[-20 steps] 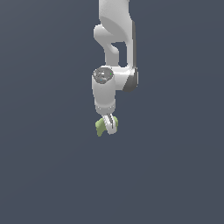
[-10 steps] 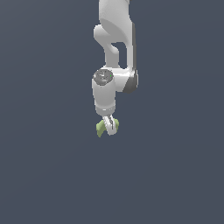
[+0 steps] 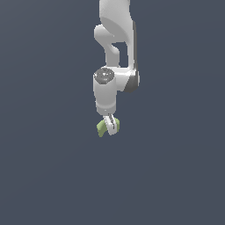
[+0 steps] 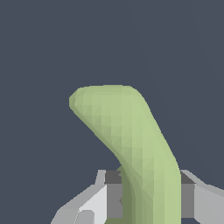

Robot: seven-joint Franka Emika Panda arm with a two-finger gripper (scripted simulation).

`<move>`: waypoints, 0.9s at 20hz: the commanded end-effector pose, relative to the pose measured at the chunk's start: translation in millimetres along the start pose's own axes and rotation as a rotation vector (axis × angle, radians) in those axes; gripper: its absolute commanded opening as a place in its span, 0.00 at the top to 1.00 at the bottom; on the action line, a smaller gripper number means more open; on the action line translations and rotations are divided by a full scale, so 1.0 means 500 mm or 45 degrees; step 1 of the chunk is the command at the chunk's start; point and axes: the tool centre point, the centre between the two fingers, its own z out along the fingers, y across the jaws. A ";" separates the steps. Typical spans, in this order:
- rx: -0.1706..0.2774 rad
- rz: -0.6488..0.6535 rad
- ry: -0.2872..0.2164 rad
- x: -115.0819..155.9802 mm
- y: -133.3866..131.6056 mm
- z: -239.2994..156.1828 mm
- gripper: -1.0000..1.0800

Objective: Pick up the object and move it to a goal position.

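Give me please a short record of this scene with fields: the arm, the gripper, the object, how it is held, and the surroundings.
arm: white robot arm, reaching down from the top of the exterior view
gripper: gripper pointing down, shut on the object
object: light-green object, matte, with a bent, curved shape
hold: dark finger pads press on both sides of its lower part; the rest sticks out past the fingertips
surroundings: plain dark grey-blue background; no support surface or goal marker can be told
contact below: nothing visible touches the object except the gripper
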 end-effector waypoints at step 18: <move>0.001 0.001 0.003 -0.129 0.046 -0.253 1.00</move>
